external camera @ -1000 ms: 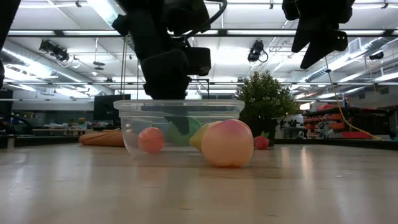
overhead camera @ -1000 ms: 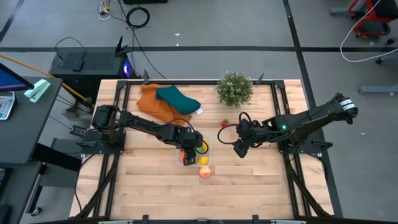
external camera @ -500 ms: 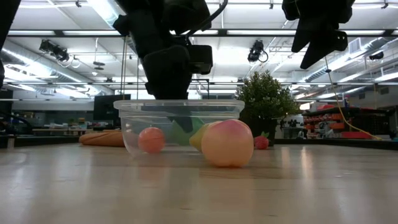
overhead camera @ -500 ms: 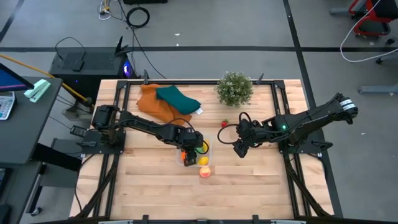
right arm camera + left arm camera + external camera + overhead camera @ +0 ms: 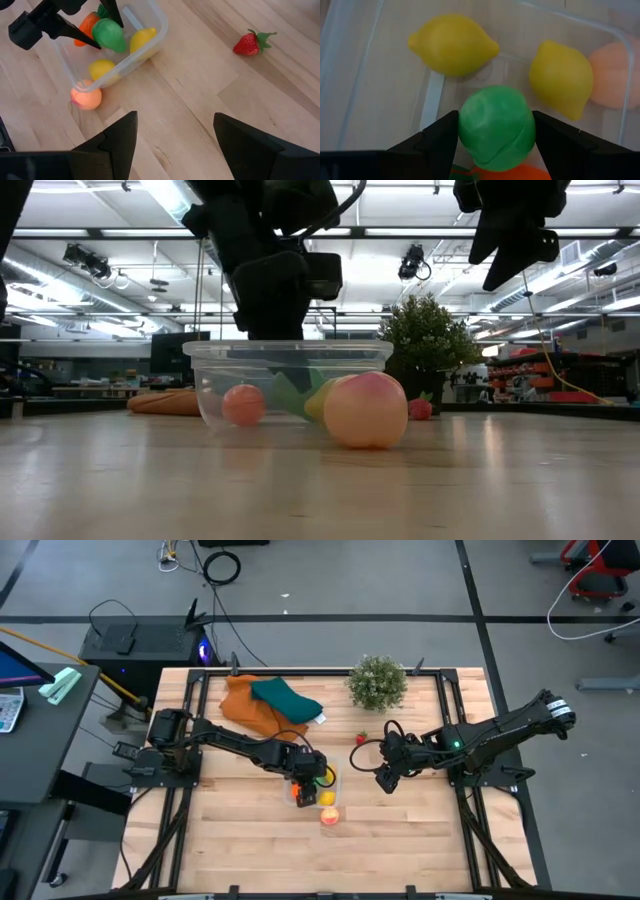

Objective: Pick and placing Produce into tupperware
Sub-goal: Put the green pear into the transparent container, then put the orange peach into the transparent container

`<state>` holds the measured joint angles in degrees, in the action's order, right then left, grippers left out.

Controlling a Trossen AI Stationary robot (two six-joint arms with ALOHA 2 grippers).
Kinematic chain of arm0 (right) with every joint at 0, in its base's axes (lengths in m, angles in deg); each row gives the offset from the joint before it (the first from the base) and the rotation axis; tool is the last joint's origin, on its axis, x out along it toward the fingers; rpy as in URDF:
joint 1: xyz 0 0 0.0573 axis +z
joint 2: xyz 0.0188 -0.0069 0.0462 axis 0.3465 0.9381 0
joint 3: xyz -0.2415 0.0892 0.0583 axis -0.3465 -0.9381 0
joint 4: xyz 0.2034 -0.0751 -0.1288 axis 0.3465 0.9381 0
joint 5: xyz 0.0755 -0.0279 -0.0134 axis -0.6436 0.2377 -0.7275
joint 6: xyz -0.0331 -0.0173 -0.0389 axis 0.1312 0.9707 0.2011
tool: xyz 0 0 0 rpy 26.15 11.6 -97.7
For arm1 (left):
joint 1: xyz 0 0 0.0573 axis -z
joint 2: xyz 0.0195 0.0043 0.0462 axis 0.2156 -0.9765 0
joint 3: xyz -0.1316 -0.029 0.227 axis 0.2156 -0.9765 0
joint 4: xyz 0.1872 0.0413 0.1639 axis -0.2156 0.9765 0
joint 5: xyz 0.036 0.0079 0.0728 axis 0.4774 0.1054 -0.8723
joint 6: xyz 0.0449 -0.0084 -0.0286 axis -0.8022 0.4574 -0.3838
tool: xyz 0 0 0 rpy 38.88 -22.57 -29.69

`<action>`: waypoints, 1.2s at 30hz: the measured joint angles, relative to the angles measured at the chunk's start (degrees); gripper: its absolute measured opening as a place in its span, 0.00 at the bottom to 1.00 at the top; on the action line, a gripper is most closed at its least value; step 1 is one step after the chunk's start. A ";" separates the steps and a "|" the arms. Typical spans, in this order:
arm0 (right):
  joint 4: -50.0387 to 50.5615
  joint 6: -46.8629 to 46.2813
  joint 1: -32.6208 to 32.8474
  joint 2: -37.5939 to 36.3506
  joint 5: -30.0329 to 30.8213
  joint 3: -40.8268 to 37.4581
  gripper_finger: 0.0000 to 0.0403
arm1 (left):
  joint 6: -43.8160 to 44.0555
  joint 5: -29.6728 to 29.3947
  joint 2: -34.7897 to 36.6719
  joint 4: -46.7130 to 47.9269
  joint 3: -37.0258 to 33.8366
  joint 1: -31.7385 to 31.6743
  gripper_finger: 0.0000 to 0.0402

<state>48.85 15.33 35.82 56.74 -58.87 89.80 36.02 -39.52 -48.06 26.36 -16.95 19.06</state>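
Observation:
The clear tupperware (image 5: 318, 787) stands mid-table with two yellow lemons (image 5: 452, 45) (image 5: 562, 77) and an orange piece (image 5: 87, 22) inside. My left gripper (image 5: 308, 778) reaches down into it, part open around a green piece of produce (image 5: 496, 130). A peach-coloured piece (image 5: 329, 816) lies on the wood against the tub's near side. A red strawberry (image 5: 361, 738) lies on the table toward the plant. My right gripper (image 5: 385, 783) hangs open above bare wood to the right of the tub, holding nothing. My left gripper has let go of the green piece, which lies between the two fingers. The fingers (image 5: 112, 10) come slanting down from above on the table's left side. The piece sits below the tub's rim (image 5: 290, 348), its underside against the orange piece (image 5: 492, 172).
A bushy potted plant (image 5: 378, 682) stands at the far edge. Orange (image 5: 245, 705) and teal (image 5: 287, 698) cloths lie at the far left. Bare wood stretches along the near side and both front corners.
In the low view the green piece has sunk a little inside the tub under my left gripper. Both arms have kept their place.

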 joint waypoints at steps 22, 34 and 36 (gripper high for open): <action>0.02 0.02 0.00 0.00 -0.55 0.00 0.57 | 4.90 2.56 0.87 -0.01 0.00 -0.51 0.84; 1.16 0.02 0.00 0.00 -1.69 0.00 0.57 | 12.69 2.55 12.92 -6.48 0.04 -5.88 0.82; 1.80 0.02 0.00 0.00 -2.37 0.00 0.57 | 15.50 2.56 14.74 -8.38 0.07 -6.34 0.81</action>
<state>50.65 15.35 35.82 56.74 -61.24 89.80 51.52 -36.96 -33.32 17.98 -16.88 12.72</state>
